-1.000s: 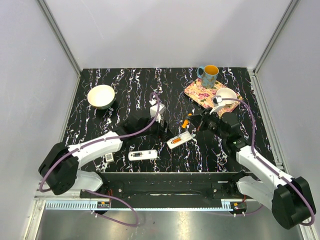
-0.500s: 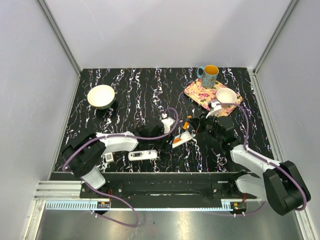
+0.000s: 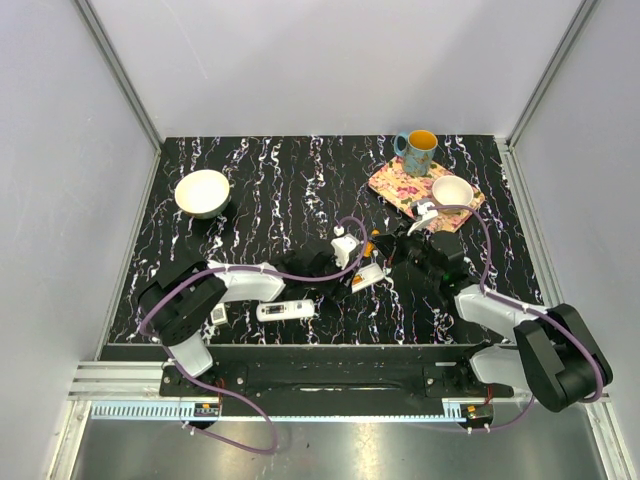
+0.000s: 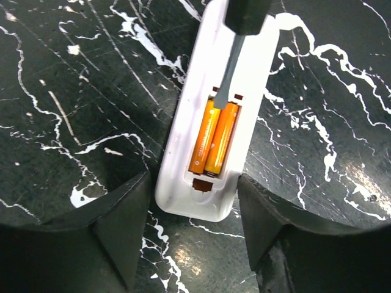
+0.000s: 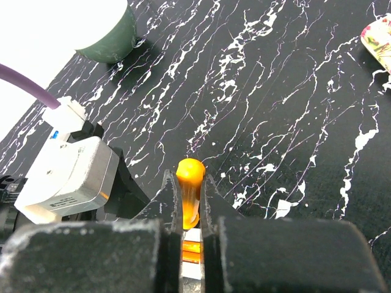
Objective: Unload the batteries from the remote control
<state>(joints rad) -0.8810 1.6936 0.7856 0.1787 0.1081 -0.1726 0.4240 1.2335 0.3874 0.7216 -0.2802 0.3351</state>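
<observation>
From above, the remote lies between our left gripper and right gripper. At the left wrist, our fingers stand spread astride its end, with the batteries seated inside and the pry tool at their tips. At the right wrist, our jaws are clenched on that tool, so we judge prying is in hand and next we lever one battery up.

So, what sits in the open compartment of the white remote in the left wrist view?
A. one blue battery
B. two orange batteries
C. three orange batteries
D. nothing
B: two orange batteries lie side by side in the open compartment of the white remote, with a thin tool reaching to their far end.
</observation>
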